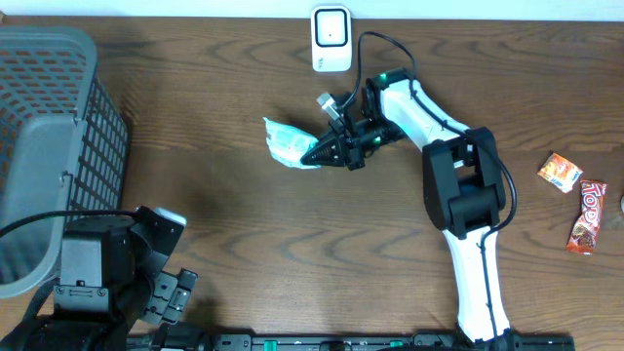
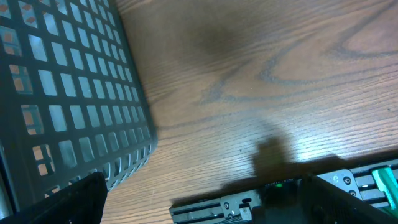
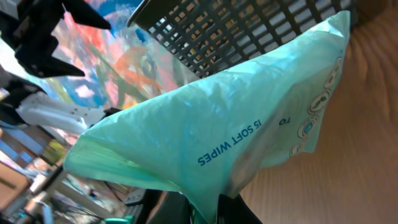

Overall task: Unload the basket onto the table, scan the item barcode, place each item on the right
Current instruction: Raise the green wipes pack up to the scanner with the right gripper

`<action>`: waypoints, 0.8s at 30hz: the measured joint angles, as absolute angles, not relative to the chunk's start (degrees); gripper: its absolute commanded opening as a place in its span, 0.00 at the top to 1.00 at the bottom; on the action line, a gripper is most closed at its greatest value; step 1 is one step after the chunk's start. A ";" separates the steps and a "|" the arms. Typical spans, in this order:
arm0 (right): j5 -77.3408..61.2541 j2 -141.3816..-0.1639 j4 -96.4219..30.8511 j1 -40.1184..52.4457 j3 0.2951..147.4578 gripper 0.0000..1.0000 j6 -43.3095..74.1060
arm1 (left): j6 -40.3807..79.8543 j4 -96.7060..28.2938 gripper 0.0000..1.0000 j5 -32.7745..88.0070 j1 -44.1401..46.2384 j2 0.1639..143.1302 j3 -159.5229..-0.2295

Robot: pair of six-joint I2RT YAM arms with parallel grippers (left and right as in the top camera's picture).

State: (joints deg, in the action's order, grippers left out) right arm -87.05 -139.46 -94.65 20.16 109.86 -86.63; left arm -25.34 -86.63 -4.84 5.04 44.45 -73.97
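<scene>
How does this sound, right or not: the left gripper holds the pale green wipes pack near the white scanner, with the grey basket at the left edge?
Not right. The overhead view shows the right gripper, not the left, shut on the wipes pack. The rest stands: the pack is near the white scanner, and the grey basket is at the left edge.

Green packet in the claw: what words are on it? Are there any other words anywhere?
"15 SOFT WIPES": upside down, on the green wipes packet held in the right claw.
"TO": beside it, the rest lost in a crease.
"Top", probably: on the red wrapper, very small.
Print on the orange packet: too small to read.
On the white scanner: no words I can read.
</scene>
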 measured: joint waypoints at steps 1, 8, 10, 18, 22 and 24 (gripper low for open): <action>-87.07 -139.46 -94.35 20.21 110.41 0.99 -86.67 | -25.34 -86.65 0.02 -4.84 5.04 44.45 -73.97; -87.13 -139.46 -93.12 20.18 112.55 0.99 -86.83 | -25.34 -86.65 0.02 -4.84 5.04 44.45 -73.97; -87.09 -139.46 -92.58 20.18 112.55 0.99 -86.83 | -25.34 -86.63 0.02 -4.84 5.04 44.47 -73.97; -87.05 -139.46 -92.16 19.94 112.57 0.99 -85.03 | -25.34 -86.63 0.02 -4.84 5.04 44.45 -73.97; -85.01 -139.46 -88.66 18.52 113.91 0.99 -77.84 | -25.34 -86.65 0.02 -4.84 5.04 44.45 -73.97; -81.58 -139.46 -82.54 16.82 115.42 0.99 -69.56 | -25.34 -86.63 0.02 -4.84 5.04 44.45 -73.97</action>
